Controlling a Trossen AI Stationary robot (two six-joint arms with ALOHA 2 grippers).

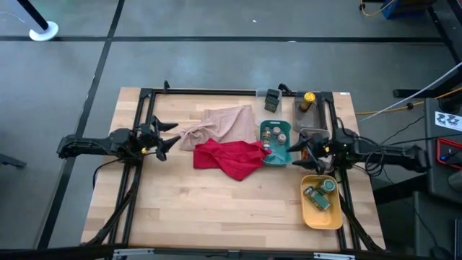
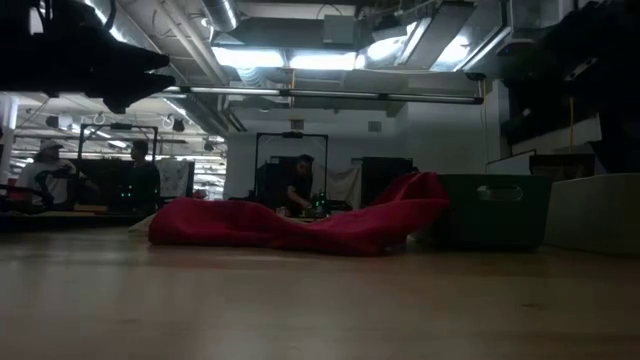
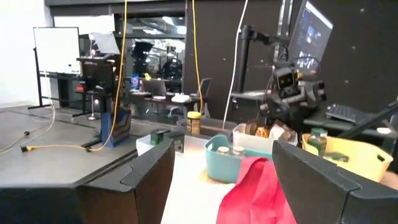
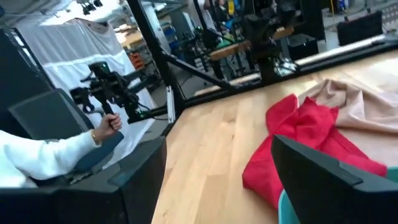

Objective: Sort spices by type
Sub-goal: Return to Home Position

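Observation:
Small round jars (image 1: 271, 135) stand in a teal tray (image 1: 283, 157). More green-lidded jars (image 1: 318, 195) lie in a yellow tray (image 1: 312, 217) near the table's right near corner. A yellow-capped bottle (image 1: 309, 97) stands in a clear tray (image 1: 301, 115) at the far edge. My left gripper (image 1: 172, 137) hovers open at the table's left, left of the beige cloth; its wrist view (image 3: 222, 149) looks across at the teal tray (image 3: 219, 168). My right gripper (image 1: 294, 149) is open beside the teal tray's right side (image 4: 217, 144). Sachets show in a clear tray by my right gripper.
A red cloth (image 1: 229, 158) lies crumpled mid-table against the teal tray, with a beige cloth (image 1: 220, 123) behind it. A dark small object (image 1: 272, 97) sits at the far edge. Bare wood lies toward the near edge. A person's hand and sleeve (image 4: 93, 134) show beyond the table.

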